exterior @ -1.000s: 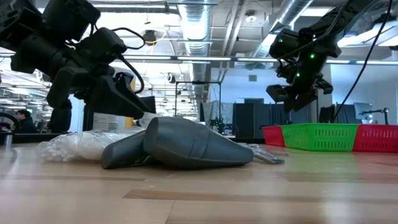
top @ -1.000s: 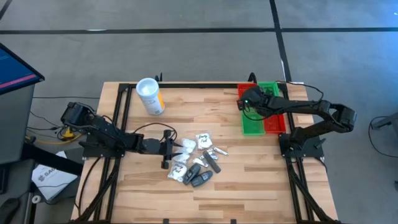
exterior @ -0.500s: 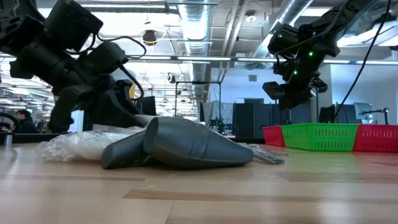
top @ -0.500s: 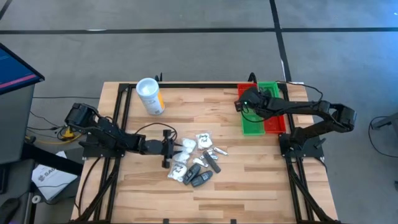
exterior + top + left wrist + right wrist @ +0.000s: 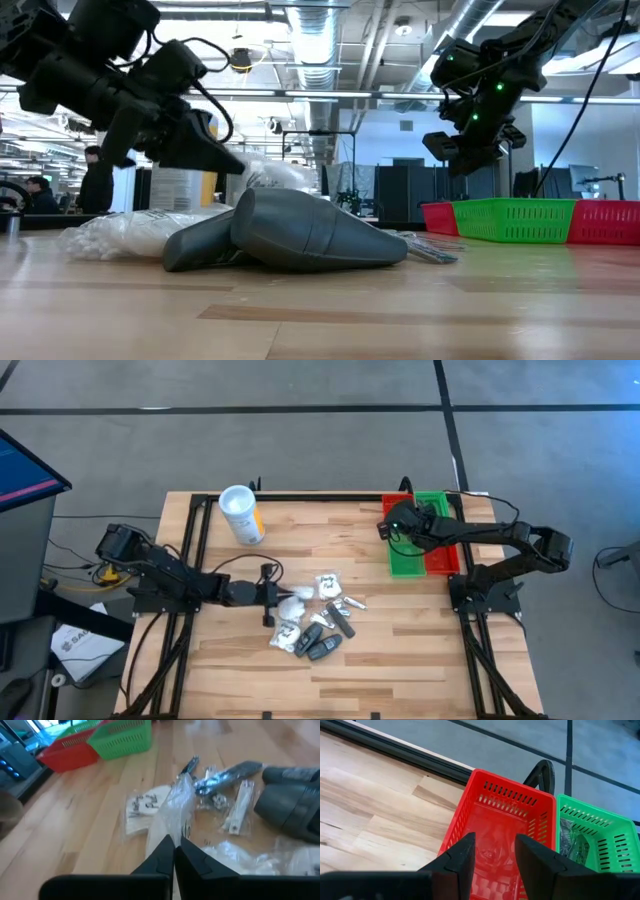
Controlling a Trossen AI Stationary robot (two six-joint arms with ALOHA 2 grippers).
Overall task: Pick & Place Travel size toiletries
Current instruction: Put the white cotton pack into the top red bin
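A crinkly clear-wrapped white packet, light, soft and slippery, hangs pinched by one edge in the left claw near the surface's centre, above the remaining pile. The right claw, fingers apart and empty, hovers over the red mesh plastic bin at the far right corner.

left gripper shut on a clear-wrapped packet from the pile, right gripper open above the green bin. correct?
Not quite. The left gripper is indeed shut on a clear-wrapped packet by the pile, but the right gripper hangs open above the red bin, not the green bin beside it. The right wrist view shows this.
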